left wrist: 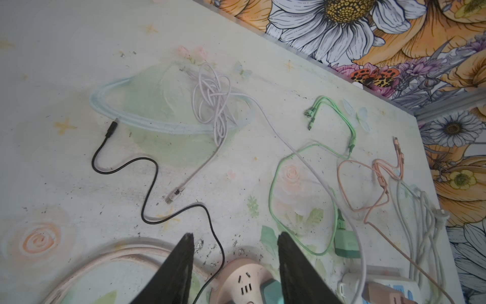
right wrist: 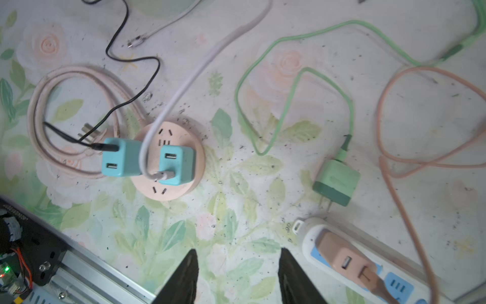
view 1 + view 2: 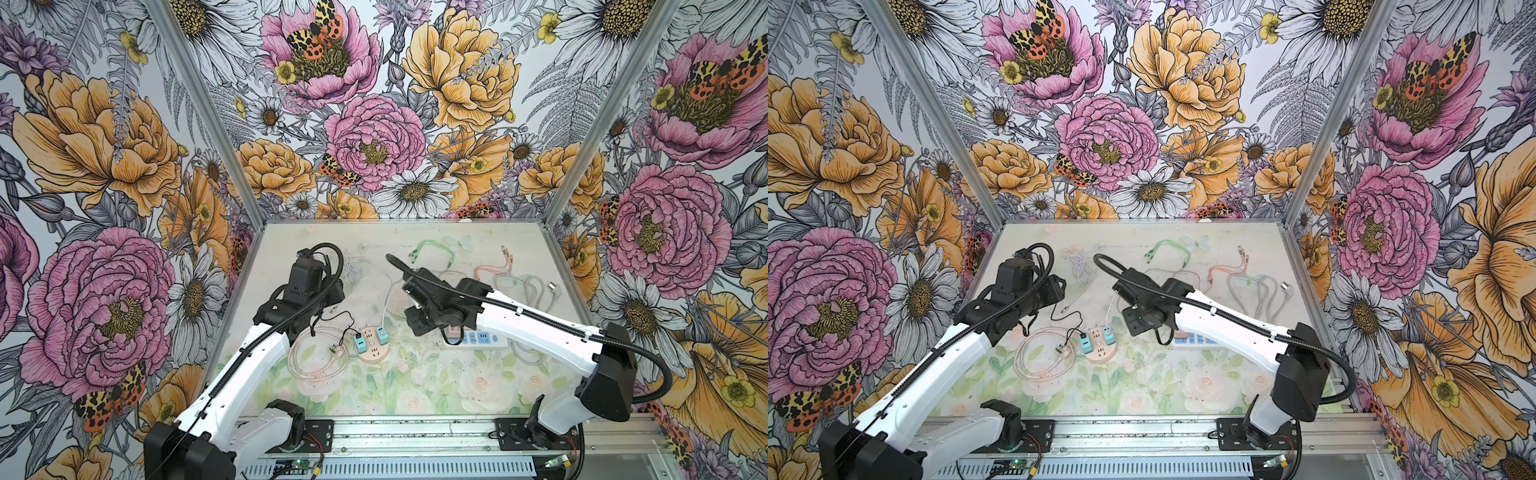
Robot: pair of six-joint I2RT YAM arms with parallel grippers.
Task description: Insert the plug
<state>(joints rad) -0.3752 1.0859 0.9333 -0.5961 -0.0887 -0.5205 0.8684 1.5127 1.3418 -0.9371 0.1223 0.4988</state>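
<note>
A pink plug (image 2: 344, 260) sits in the end of a white power strip (image 2: 307, 237) with blue sockets. A green plug (image 2: 336, 181) lies loose on the table, its prongs toward the strip. My right gripper (image 2: 236, 252) hangs open over bare table beside the strip, holding nothing. A round pink socket (image 2: 168, 192) carries two teal plugs (image 2: 176, 165), each with a cable in it. My left gripper (image 1: 234, 237) is open just above the round socket (image 1: 242, 273) and holds nothing. In both top views the arms hide the fingers; the round socket (image 3: 372, 353) lies between the arms.
A coiled pink cord with a white three-pin plug (image 3: 337, 352) lies left of the round socket. Loose white (image 1: 213, 105), black (image 1: 147, 184), green (image 1: 328, 105) and orange (image 1: 381, 168) cables sprawl across the far table. Floral walls enclose three sides; a metal rail (image 3: 415, 432) runs along the front.
</note>
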